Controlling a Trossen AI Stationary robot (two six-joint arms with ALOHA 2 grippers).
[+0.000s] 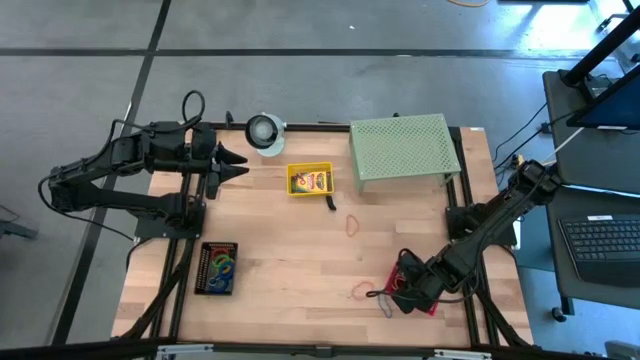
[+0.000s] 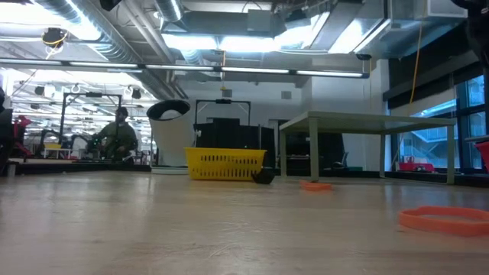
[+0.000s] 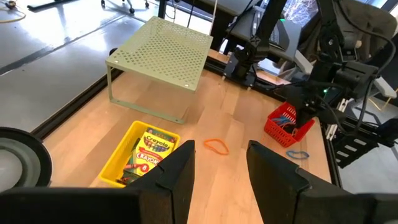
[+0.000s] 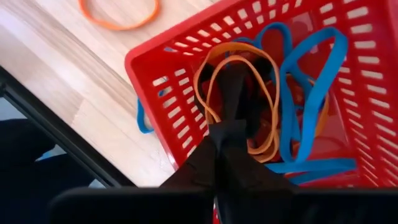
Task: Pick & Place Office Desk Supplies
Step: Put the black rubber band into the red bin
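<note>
A red basket (image 1: 418, 292) near the table's front right holds orange and blue rubber bands (image 4: 311, 93). My right gripper (image 4: 233, 68) points down into it, shut among the orange loops. A crayon box (image 3: 151, 151) lies in a yellow basket (image 1: 309, 180) at the far middle. Loose on the wood lie an orange band (image 1: 353, 225), a red one (image 1: 362, 292) and a blue one (image 1: 385, 305). My left gripper (image 1: 238, 166) waits open at the far left, above the table. My right gripper comes from above, its shut fingertips on the top of an orange rubber band's loop (image 4: 214, 73) inside the red basket. The tips hide the exact spot. The band lies slack around the fingers on the basket's floor (image 4: 348, 56).
A pale green perforated stand (image 1: 403, 148) occupies the far right. A white-and-grey lamp (image 1: 265, 130) sits at the far edge beside my left gripper. A black box of coloured bands (image 1: 217, 267) lies front left. Bare wood spreads across the middle.
</note>
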